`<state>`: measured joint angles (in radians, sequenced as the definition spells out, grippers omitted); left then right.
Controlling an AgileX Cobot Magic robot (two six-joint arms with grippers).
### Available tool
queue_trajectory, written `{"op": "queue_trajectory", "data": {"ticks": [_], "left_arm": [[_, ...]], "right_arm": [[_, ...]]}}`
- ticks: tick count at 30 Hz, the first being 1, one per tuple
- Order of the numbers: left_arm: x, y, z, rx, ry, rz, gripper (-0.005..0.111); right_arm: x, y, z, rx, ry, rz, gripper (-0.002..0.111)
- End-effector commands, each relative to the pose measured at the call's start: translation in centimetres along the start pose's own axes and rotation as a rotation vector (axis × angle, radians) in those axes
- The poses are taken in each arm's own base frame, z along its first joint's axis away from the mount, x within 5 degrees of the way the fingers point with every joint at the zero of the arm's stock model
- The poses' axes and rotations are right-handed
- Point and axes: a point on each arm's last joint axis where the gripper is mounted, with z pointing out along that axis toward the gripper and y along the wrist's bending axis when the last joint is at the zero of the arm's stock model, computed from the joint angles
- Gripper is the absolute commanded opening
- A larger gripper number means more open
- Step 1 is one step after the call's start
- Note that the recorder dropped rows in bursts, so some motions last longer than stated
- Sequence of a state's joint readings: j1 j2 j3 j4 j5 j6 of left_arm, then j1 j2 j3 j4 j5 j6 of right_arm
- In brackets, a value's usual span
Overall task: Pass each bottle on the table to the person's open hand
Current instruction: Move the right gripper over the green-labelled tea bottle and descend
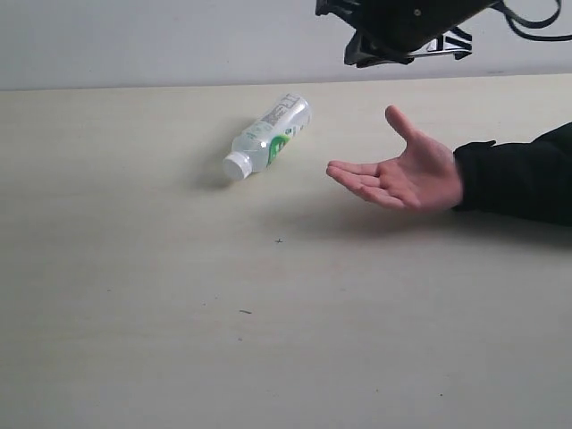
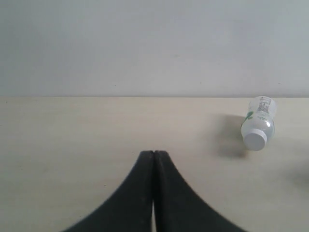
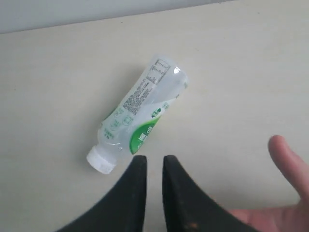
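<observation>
1. Only one bottle [image 1: 268, 136] shows in any view: clear, with a green-white label and a white cap. It lies on its side on the worktop [image 1: 179, 340], close to the far edge and about midway along it. The cap points toward the near-left and the base toward the far edge.
2. The person's hand [image 1: 402, 170] comes in from the right edge, palm up with fingers spread, and is empty. It sits near the bottle but not touching it. I can't tell whether it rests on the worktop or hovers just over it.
3. The right gripper [image 3: 154, 162] has a narrow slit between its jaws and nothing in it. In the exterior view it hangs high above the far edge, more over the hand than over the bottle, and touches neither.
4. The left gripper [image 2: 153, 153] is clenched with its jaws pressed together and holds nothing. It is well apart from the bottle, which its view shows off to one side.
5. Progress, my read: no other bottles are on the worktop, so this looks like the last one to hand over. That's a judgement, not something seen.
6. Left to do:
   - spread the right jaws wider
   - drop to the bottle and grip its body
   - lift it and carry it to the palm
   - let go
7. This bottle is not yet grasped, so its handover has not started.
</observation>
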<state>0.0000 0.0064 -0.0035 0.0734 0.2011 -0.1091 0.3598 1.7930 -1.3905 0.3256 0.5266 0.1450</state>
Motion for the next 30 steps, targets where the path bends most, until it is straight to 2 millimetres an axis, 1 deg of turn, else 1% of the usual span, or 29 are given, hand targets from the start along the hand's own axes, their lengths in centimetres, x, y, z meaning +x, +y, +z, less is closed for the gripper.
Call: {"op": "queue_trajectory", "data": {"ticks": [1,2,3,4,5,7,10,11,12,14,19,23,30], "left_arm": [[0.1,0.0,0.0,0.0,-0.005,0.002,0.0],[0.1,0.0,0.0,0.0,-0.005,0.002,0.0],[0.1,0.0,0.0,0.0,-0.005,0.002,0.0],[0.1,0.0,0.0,0.0,-0.005,0.002,0.0],[0.1,0.0,0.0,0.0,-0.005,0.002,0.0],[0.1,0.0,0.0,0.0,-0.005,0.002,0.0],[0.1,0.0,0.0,0.0,-0.005,0.002,0.0],[0.1,0.0,0.0,0.0,-0.005,0.002,0.0],[0.1,0.0,0.0,0.0,-0.005,0.002,0.0],[0.1,0.0,0.0,0.0,-0.005,0.002,0.0],[0.1,0.0,0.0,0.0,-0.005,0.002,0.0],[0.1,0.0,0.0,0.0,-0.005,0.002,0.0],[0.1,0.0,0.0,0.0,-0.005,0.002,0.0]], "right_arm": [[-1.1,0.5,4.1,-0.026,0.04,0.033,0.042],[-1.3,0.8,4.7,-0.032,0.049,0.023,0.047],[-1.8,1.0,5.5,-0.039,0.062,0.026,0.056],[-2.0,1.1,6.0,-0.048,0.069,0.04,0.059],[-2.4,1.3,6.9,-0.058,0.073,0.067,0.064],[-2.7,1.6,8.4,-0.073,0.074,0.097,0.066],[-2.5,2.0,11.0,-0.081,0.077,0.158,0.066],[-2.6,2.0,11.6,-0.08,0.076,0.161,0.066],[-2.5,2.4,12.4,-0.086,0.084,0.159,0.066],[-2.0,2.4,13.6,-0.077,0.112,0.199,0.066],[-1.1,2.0,15.1,-0.055,0.146,0.255,0.066],[-0.6,1.7,15.8,-0.045,0.164,0.293,0.066],[-0.7,1.6,16.0,-0.042,0.138,0.317,0.066]]}}
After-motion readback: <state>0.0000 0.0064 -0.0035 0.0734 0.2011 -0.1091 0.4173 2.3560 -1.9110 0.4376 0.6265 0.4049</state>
